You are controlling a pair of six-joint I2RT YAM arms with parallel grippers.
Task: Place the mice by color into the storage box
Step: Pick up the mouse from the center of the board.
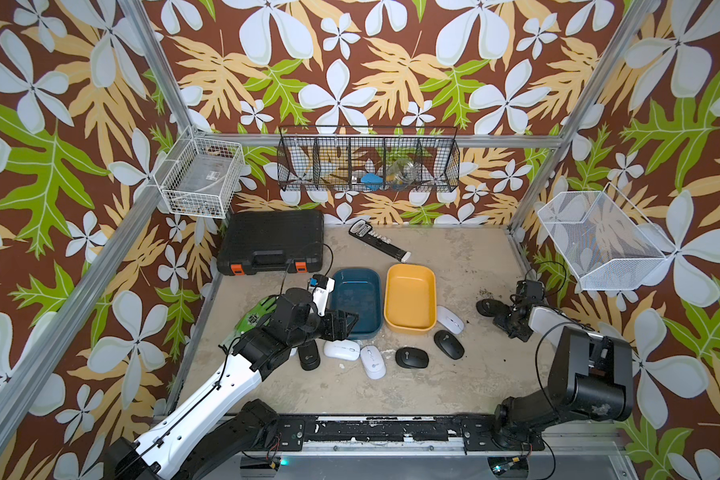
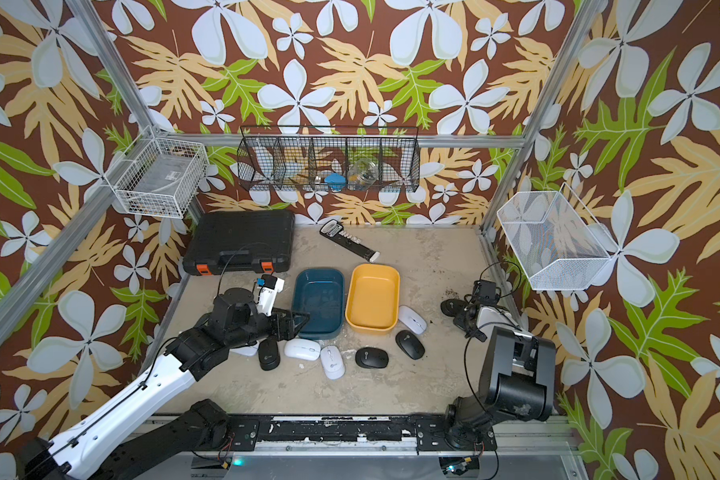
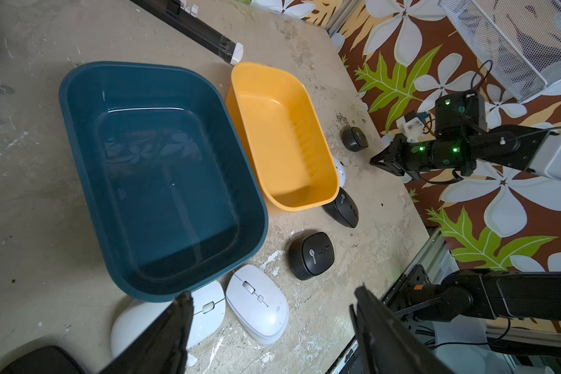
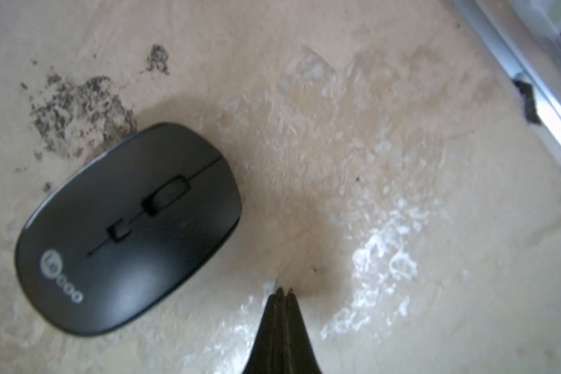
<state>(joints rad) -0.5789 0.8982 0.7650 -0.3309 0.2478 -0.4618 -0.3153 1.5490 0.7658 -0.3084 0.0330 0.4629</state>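
Nothing sorted: blue bin [image 1: 356, 301] and yellow bin [image 1: 410, 297] empty. Mice [image 1: 411, 357] all on table [image 1: 454, 257], mostly at bins' 6 o'clock; one black mouse [image 1: 487, 308] at 3. Left hand [image 1: 348, 324] open over white mice [image 1: 341, 350]; right hand [image 4: 284, 291] closed, empty.

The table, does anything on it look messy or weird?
Yes. A dark crumbly patch stains the table right beside one black mouse, like spilled dirt. There are white scuffs on it too. The blue bin and yellow bin are both empty.
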